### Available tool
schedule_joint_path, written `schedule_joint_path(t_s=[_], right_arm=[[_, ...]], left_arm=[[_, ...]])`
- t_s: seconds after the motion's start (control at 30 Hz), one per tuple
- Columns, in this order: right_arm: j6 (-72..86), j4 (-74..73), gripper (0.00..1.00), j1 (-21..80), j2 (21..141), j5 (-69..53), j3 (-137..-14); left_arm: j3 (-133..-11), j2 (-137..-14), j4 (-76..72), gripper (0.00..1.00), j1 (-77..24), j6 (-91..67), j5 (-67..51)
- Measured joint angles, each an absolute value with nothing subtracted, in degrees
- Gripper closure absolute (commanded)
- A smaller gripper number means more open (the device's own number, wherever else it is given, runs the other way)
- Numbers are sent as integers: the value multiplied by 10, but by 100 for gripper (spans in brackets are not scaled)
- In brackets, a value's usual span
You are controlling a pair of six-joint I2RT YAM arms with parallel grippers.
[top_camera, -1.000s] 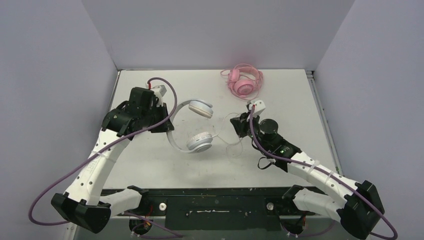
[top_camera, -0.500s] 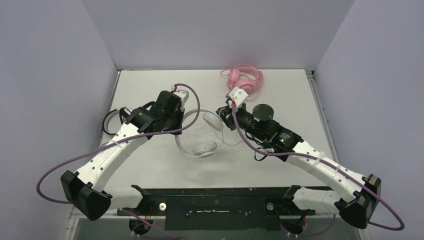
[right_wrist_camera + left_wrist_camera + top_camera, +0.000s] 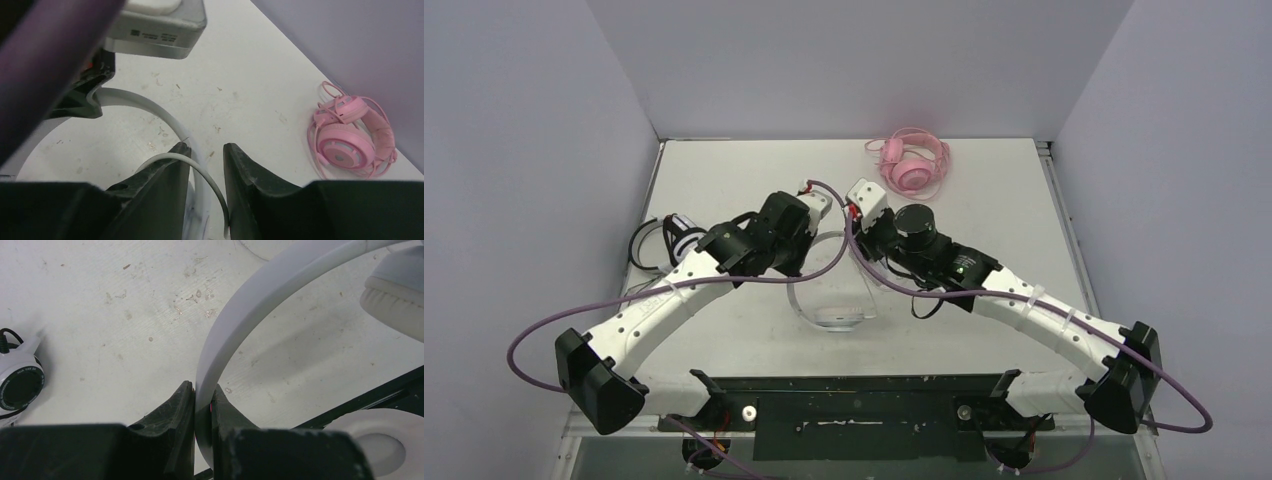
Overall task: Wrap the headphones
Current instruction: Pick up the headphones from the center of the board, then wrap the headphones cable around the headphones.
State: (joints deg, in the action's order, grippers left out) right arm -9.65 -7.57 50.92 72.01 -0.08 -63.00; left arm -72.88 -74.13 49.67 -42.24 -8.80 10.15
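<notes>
Left claw point(image 3: 202, 405) pinches white headset point(image 3: 240, 310) by its band to steady it mid-table, while right claw point(image 3: 206, 154), jaws apart, straddles the cable point(image 3: 202, 167) unclamped, probably to guide the wrap; pink headset point(image 3: 350, 137) waits at the back.
</notes>
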Motion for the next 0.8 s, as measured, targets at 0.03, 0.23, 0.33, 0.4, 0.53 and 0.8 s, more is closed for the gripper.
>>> schedule_joint_path(t_s=[0.03,0.23,0.33,0.4,0.53,0.8], right_arm=[[-95,-73,63,508,720,1,-630],[-71,-70,65,446,726,-43,-636],[-61,-67,64,415,741,-93,-647],[-52,-64,65,397,752,-128,-647],[-26,-42,61,374,759,-193,-630],[38,54,48,309,759,-286,-547]], left_arm=[[-726,-741,494,100,-422,-84,100],[-708,-738,488,100,-423,-65,81],[-700,-729,486,100,-424,-58,66],[-700,-717,485,100,-425,-54,54],[-700,-682,474,100,-425,-53,31],[-750,-664,508,100,-425,-64,10]])
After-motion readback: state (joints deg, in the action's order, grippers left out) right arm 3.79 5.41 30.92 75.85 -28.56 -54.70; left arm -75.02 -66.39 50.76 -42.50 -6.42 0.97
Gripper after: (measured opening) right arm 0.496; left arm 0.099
